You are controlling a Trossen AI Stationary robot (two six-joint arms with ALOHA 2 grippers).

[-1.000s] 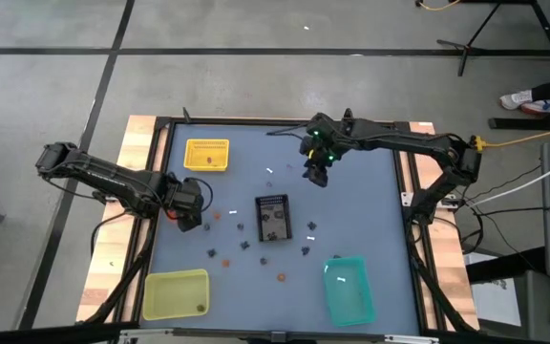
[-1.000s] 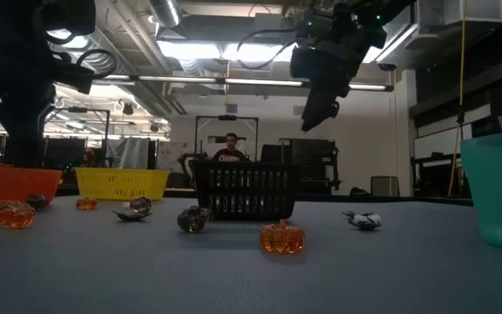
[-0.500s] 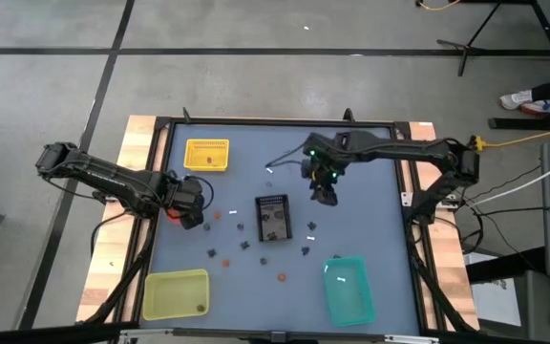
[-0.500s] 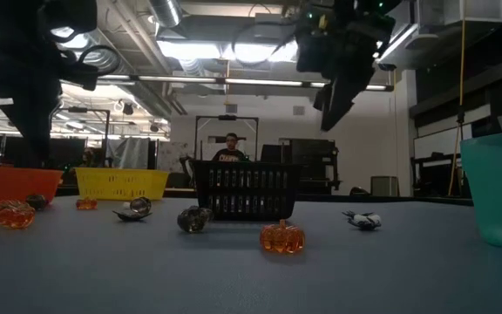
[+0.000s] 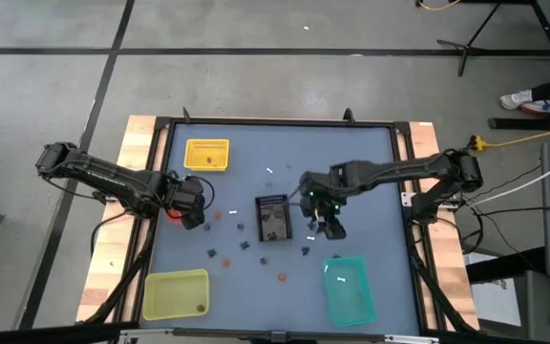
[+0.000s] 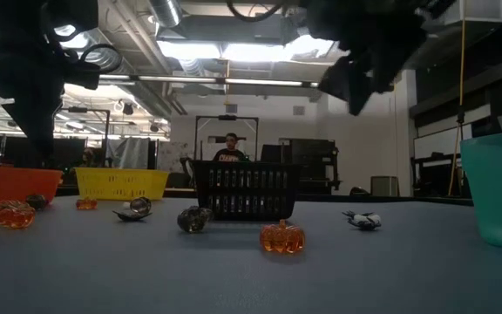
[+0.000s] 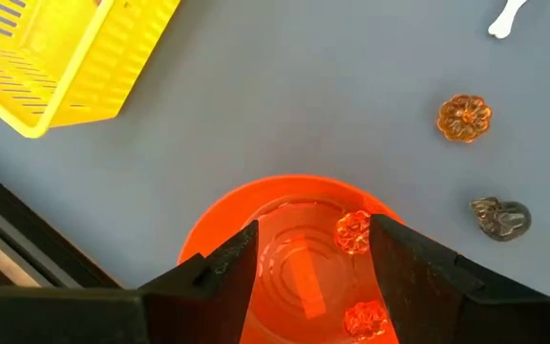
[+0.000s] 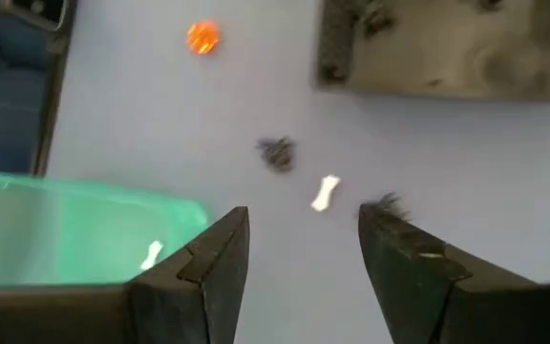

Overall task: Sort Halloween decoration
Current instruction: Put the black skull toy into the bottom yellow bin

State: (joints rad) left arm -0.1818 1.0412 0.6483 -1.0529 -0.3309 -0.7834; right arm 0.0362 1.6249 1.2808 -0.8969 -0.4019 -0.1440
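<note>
Bright overhead lights, low view backlit, right wrist view blurred

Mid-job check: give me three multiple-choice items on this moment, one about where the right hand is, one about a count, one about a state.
1. The right hand hangs:
A. over the yellow basket
B. between the black tray and the teal bin
C. over the yellow-green tray

2. Pumpkin trinkets in the orange bowl, left wrist view:
A. none
B. two
C. five

3. The left hand is:
A. open, empty, above the orange bowl
B. shut on a bone
C. shut on a pumpkin

Answers: 1 B, the high view shows it beside the black tray, just above the teal bin. 2 B, two orange pumpkins lie inside. 3 A, its fingers stand apart with nothing between.
</note>
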